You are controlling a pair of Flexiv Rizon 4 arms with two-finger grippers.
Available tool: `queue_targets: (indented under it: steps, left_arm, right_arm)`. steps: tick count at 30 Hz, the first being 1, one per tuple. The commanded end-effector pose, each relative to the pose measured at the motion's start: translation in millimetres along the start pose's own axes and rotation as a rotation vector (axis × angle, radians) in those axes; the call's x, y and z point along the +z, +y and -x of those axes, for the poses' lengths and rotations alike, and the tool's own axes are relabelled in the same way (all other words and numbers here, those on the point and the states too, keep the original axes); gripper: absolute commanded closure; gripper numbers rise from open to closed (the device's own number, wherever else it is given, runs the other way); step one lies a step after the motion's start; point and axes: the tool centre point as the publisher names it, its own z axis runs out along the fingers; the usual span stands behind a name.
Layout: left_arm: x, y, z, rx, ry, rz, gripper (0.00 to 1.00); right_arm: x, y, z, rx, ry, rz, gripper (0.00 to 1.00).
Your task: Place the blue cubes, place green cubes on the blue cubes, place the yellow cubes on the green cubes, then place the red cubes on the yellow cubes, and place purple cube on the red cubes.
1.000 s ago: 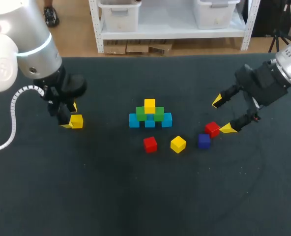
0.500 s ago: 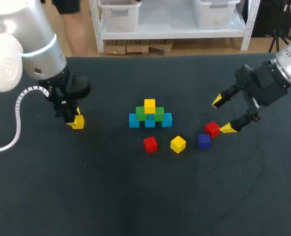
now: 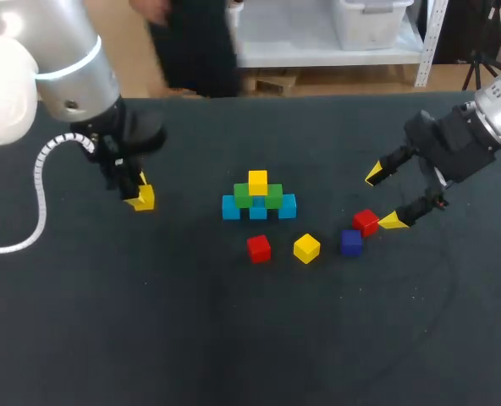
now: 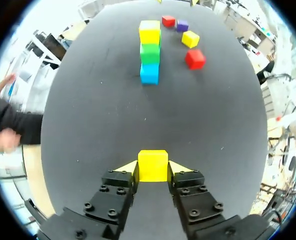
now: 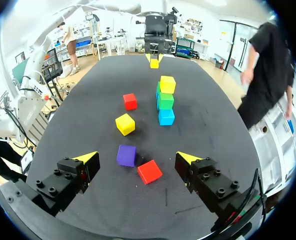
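My left gripper [image 3: 139,196] is shut on a yellow cube [image 3: 144,198] at the table's left; in the left wrist view the yellow cube [image 4: 153,165] sits squarely between both fingers. The pyramid at the middle has blue cubes [image 3: 258,210] as its base, green cubes [image 3: 272,195] on them and one yellow cube [image 3: 258,181] on top. Loose in front lie a red cube [image 3: 258,248], a yellow cube [image 3: 306,248], a purple cube [image 3: 351,242] and a second red cube [image 3: 366,222]. My right gripper [image 3: 384,197] stands open beside that red cube [image 5: 150,171].
The pyramid [image 4: 149,52] stands straight ahead of my left gripper across bare dark tabletop [image 3: 233,338]. The purple cube [image 5: 126,155] and the red one lie close together just ahead of my right gripper [image 5: 137,159].
My left gripper has shut on the yellow cube and carried it a little to the right and toward the far edge. The right arm has kept still.
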Motion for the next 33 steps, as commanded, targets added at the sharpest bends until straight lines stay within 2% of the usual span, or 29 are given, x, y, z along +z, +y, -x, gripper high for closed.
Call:
queue_targets:
  steps: [1, 8, 14, 33]
  left_arm:
    - [-16, -12.9, 12.4, -0.03, -0.007, 0.035, 1.0]
    - [-32, -16.3, 47.2, -0.059, -0.031, 0.063, 1.0]
    - [-34, -16.1, 73.0, -0.031, -0.033, 0.058, 1.0]
    - [-27, -7.6, 132.2, 0.034, -0.045, 0.034, 1.0]
  right_arm:
    - [1, -1, 0, -0.001, -0.002, 0.001, 0.0]
    - [1, -1, 0, -0.001, -0.002, 0.001, 0.0]
    - [1, -1, 0, -0.001, -0.002, 0.001, 0.0]
    - [1, -1, 0, -0.001, -0.002, 0.001, 0.0]
